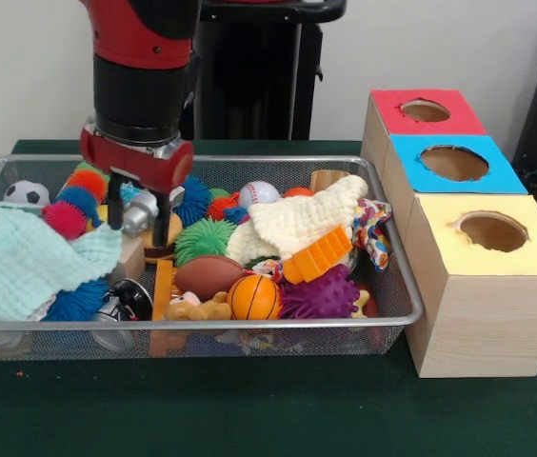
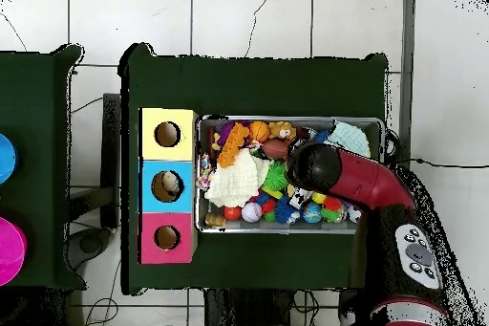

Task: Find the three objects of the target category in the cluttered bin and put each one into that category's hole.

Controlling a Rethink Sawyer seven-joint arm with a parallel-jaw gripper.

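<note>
The wire mesh bin sits on the green table, full of toys; it also shows in the overhead view. My gripper reaches down into the bin's left part, open, its two black fingers apart on either side of a silver can. In the overhead view the red arm covers the gripper. No crinkly plastic wrapper shows in either view; they are hidden under the clutter or out of view.
Three wooden boxes with holes stand right of the bin: red top, blue top, yellow top. In the bin lie a mint cloth, cream cloth, patterned cloth, spiky balls, a basketball and a football.
</note>
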